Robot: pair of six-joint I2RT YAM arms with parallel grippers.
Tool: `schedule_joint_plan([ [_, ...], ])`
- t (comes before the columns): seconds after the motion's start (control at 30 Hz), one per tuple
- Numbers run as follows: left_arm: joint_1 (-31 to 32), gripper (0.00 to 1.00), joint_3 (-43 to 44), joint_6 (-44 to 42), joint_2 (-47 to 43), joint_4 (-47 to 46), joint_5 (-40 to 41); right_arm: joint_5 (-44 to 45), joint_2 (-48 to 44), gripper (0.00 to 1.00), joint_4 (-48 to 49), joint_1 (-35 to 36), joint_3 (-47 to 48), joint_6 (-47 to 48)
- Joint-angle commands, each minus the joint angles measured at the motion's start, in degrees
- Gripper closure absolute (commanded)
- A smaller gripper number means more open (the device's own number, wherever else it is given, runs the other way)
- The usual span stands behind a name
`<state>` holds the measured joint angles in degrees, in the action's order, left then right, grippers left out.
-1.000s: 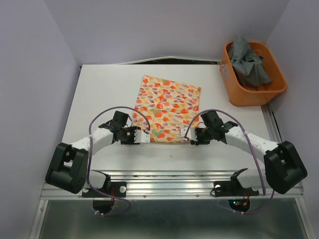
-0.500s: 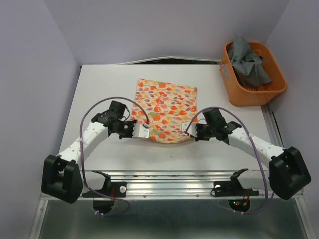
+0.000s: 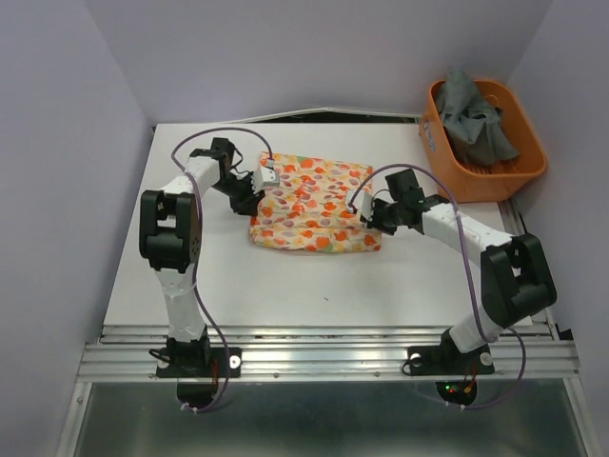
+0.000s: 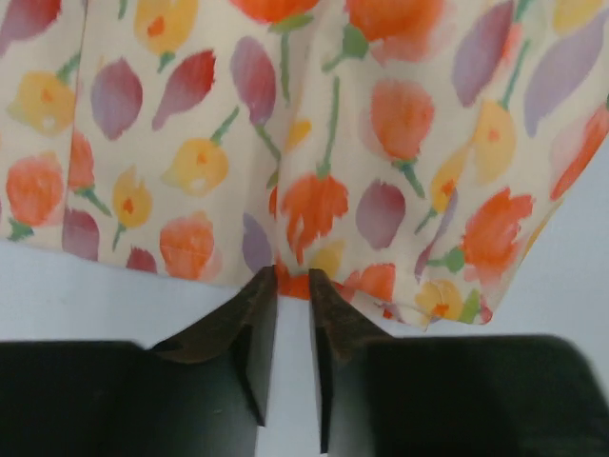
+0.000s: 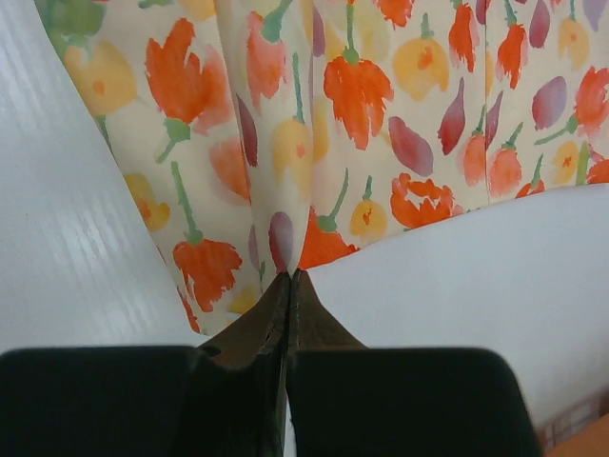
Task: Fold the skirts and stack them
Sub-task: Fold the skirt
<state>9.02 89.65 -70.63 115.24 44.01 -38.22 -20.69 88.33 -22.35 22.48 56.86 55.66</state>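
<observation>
Tooling: left gripper point(image 3: 269, 177) is pinching the left edge of the printed skirt point(image 3: 314, 204), its fingers point(image 4: 249, 333) drawn in on the hem with only a thin slit showing between them; right gripper point(image 3: 359, 206) is clamping the right edge of the same garment, fingers point(image 5: 257, 333) pressed tight together on a gathered fold. Printed skirt is lying doubled over in a loose, bunched band across the middle of the table point(image 3: 238, 276), stretching between the two grippers, its near edge puffing up rather than lying flat. Grey skirt point(image 3: 478, 119) is sitting crumpled in the basket point(image 3: 495, 183), bulging above the rim. Basket is standing at the far right corner of the table, well apart from the printed skirt. Left arm point(image 3: 171, 228) is standing upright just left of the printed skirt; right arm point(image 3: 461, 228) is reaching in across the bare table between basket and skirt.
</observation>
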Motion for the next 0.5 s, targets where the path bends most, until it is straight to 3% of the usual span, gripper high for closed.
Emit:
schedule_joint_plan([
  [0.0, -2.16, 0.57, 0.55, -0.2, -5.18, 5.66, -4.85, -1.89, 2.28, 0.99, -0.41, -0.68, 4.92, 0.23],
  [0.07, -2.16, 0.47, -2.53, -1.52, -8.35, 4.43, -5.37, -4.08, 2.89, 0.99, -2.77, -0.68, 6.15, 0.33],
  [0.27, -2.16, 0.29, -14.75, -2.68, -20.13, -1.99, -5.03, -5.06, 2.55, 0.99, -3.14, -0.68, 5.72, 1.29],
  [0.47, -2.16, 0.29, -17.05, 11.88, -18.66, -14.19, -3.98, -5.24, 1.05, 0.99, -2.26, -0.68, 3.17, 1.12],
])
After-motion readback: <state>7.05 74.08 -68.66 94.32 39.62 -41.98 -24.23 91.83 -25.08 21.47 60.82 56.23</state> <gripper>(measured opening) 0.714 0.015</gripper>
